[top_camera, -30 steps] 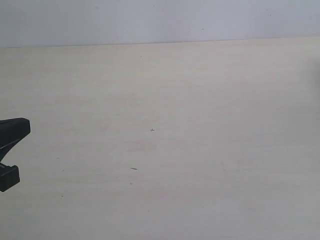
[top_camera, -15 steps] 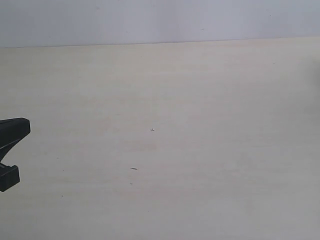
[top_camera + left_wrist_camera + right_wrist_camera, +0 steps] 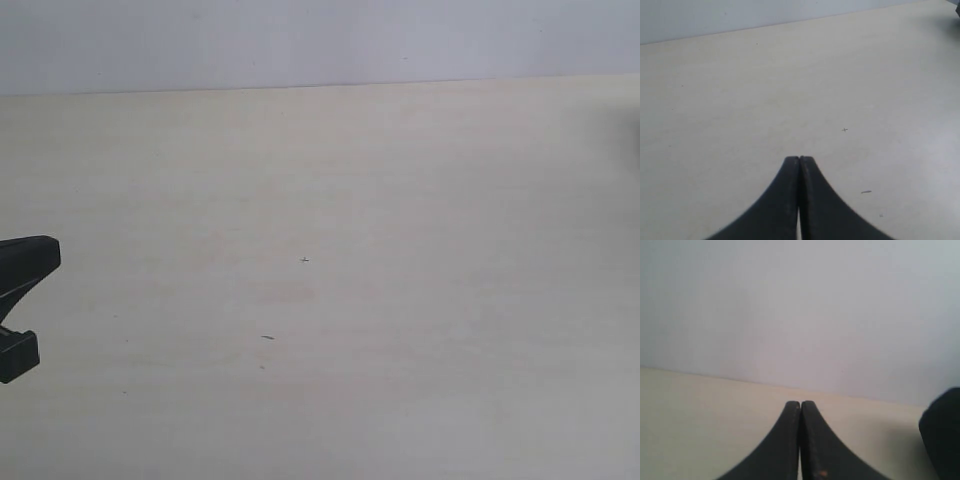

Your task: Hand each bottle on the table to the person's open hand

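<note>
Left hand pressed closed over table (right hand likewise).

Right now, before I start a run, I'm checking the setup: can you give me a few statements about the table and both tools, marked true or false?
1. The table is pale beige. True.
2. The left tool is shut. True.
3. A bottle stands on the table. False: no bottle shows in any view.
4. The right tool is shut on nothing. True.
5. An open hand waits over the table. False: no open hand is in view.
</note>
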Robot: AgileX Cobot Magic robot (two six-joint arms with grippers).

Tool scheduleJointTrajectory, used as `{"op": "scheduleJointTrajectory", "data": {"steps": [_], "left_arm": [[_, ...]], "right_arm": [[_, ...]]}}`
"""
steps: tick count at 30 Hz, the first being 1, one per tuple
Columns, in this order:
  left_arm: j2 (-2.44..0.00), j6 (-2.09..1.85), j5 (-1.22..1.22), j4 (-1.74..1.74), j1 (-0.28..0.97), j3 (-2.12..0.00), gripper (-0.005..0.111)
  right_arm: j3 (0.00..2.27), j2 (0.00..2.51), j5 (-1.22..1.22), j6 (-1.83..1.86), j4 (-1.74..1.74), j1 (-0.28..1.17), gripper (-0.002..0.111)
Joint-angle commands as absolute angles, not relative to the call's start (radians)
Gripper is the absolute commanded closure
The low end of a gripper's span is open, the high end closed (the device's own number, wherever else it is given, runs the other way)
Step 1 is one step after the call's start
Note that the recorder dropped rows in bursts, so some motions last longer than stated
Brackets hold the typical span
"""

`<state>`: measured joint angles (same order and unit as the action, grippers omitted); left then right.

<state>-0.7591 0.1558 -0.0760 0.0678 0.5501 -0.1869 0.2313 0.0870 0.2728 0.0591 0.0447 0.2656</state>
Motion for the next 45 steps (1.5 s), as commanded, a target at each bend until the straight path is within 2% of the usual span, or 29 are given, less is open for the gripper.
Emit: {"op": "scheduleJointTrajectory", "data": {"steps": [1, 10, 40, 45], "left_arm": [[-0.753, 0.165, -0.085, 0.067, 0.546, -0.184, 0.107], [-0.753, 0.165, -0.085, 0.067, 0.546, -0.184, 0.107], [-0.753, 0.164, -0.085, 0.067, 0.546, -0.184, 0.107], [-0.705, 0.164, -0.072, 0.067, 0.469, -0.184, 0.107]], "right_arm": [[0.136, 0.05, 0.238, 0.065, 0.055, 0.201, 0.108], [0.001, 0.0, 0.237, 0.081, 0.066, 0.172, 0.108], [0.0, 0.0, 0.255, 0.08, 0.031, 0.172, 0.108], [0.0, 0.0, 0.255, 0.077, 0.031, 0.172, 0.108]]}}
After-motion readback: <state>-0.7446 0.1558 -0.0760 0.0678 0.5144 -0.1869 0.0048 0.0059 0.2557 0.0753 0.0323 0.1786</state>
